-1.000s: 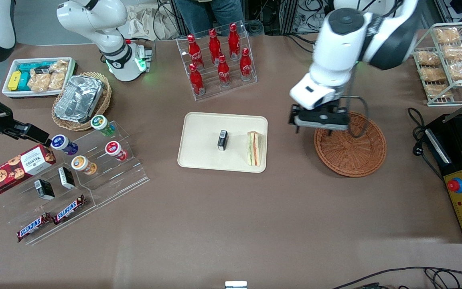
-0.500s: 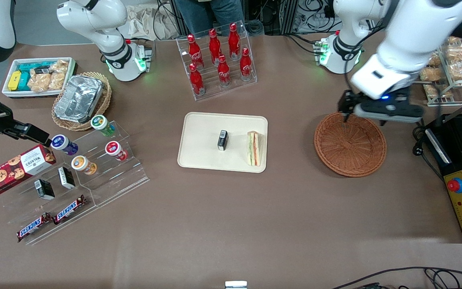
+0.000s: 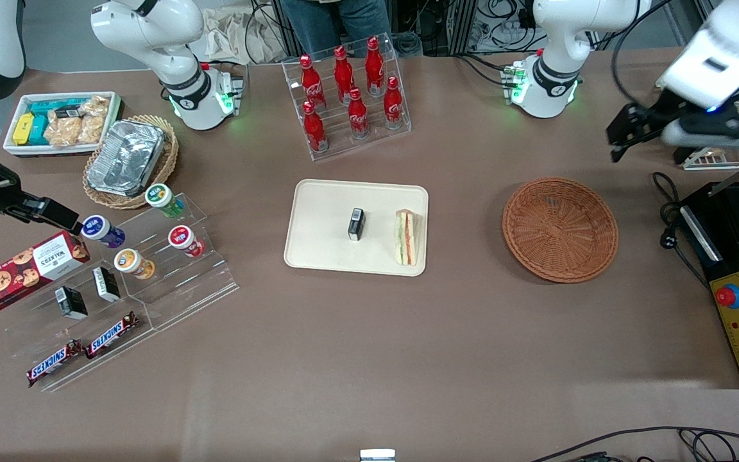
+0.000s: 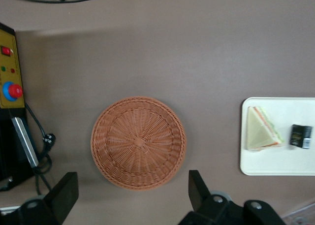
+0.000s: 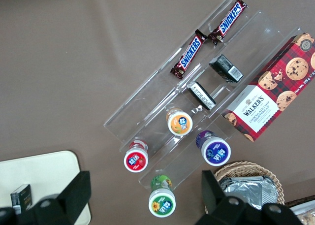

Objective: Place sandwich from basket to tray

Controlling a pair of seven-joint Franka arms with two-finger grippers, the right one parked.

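Note:
The sandwich (image 3: pixel 407 237) lies on the cream tray (image 3: pixel 324 218), at the tray's end nearest the basket; the left wrist view shows the sandwich (image 4: pixel 263 135) flat on the tray (image 4: pixel 275 166) too. The reddish-brown basket (image 3: pixel 560 230) sits empty beside the tray, and the basket (image 4: pixel 139 142) shows bare weave from above. My left gripper (image 3: pixel 677 135) hangs high over the table toward the working arm's end, farther from the front camera than the basket. Its fingers stand wide apart with nothing between them, so the gripper (image 4: pixel 130 195) is open.
A small black box (image 3: pixel 356 224) stands on the tray near the sandwich. A rack of red cola bottles (image 3: pixel 347 96) is farther back. A wire rack of bread packets (image 3: pixel 722 96) and a black machine with a red button (image 3: pixel 729 296) stand at the working arm's end.
My left gripper has risen and swung away from above the basket toward the working arm's end of the table, still open. The sandwich and basket have not moved.

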